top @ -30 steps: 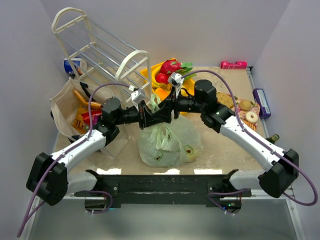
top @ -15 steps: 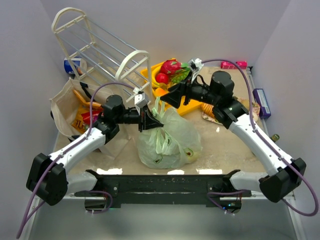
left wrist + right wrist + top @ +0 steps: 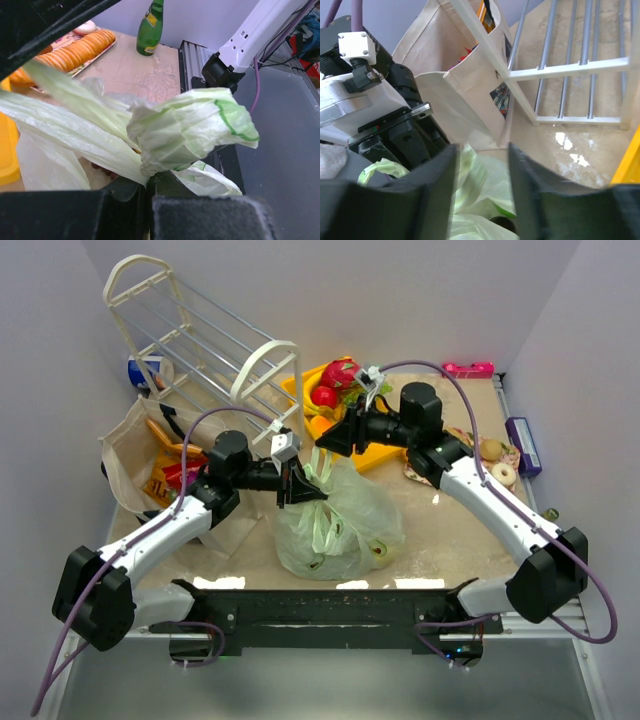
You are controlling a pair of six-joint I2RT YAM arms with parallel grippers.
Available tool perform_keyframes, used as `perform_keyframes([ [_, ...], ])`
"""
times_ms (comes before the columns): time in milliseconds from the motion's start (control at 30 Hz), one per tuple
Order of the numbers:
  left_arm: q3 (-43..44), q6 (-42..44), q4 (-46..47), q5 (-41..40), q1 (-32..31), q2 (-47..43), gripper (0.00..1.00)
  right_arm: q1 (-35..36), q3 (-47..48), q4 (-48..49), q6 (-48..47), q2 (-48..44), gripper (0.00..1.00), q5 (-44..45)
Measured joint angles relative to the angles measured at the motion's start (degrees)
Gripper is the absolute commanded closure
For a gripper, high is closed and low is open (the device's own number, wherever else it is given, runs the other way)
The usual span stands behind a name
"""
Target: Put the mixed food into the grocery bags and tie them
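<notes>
Left gripper (image 3: 300, 486) is clamped tight on a bunched-up handle (image 3: 192, 127) of the pale-green plastic bag (image 3: 340, 525). The rest of the bag sags below that claw and off toward the right arm. Right gripper (image 3: 335, 438) has its jaws apart with nothing in them, hovering just above the bag's top, close to the left claw. The beige tote (image 3: 130, 455) sits out past the left claw's elbow side, next to a white rack (image 3: 200, 330). A yellow tray (image 3: 378, 456) is right behind the right claw.
</notes>
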Motion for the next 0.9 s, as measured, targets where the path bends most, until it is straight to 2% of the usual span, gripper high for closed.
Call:
perform_keyframes([
  [167, 0.0, 0.72, -0.63, -0.63, 0.0, 0.0, 1.0, 0.04, -2.08, -0.74, -0.04, -1.84, 0.97, -1.88],
  [200, 0.0, 0.79, -0.74, -0.79, 0.0, 0.0, 1.0, 0.04, -2.75, -1.16, -0.07, -2.67, 1.0, -2.32],
  [533, 0.24, 0.87, -1.9, -5.42, 0.0, -0.44, 1.0, 0.61, -6.93, -4.17, -0.15, -13.16, 1.0, -0.87],
  [767, 1.4, 0.63, -2.64, -8.98, -0.37, -0.63, 1.0, 5.79, -10.47, -9.27, -1.51, -20.06, 1.0, 5.31],
  [900, 1.4, -0.81, -3.76, -10.1, -0.22, -0.5, 1.0, 8.98, -16.33, -8.79, 0.07, -22.21, 1.0, 8.15],
])
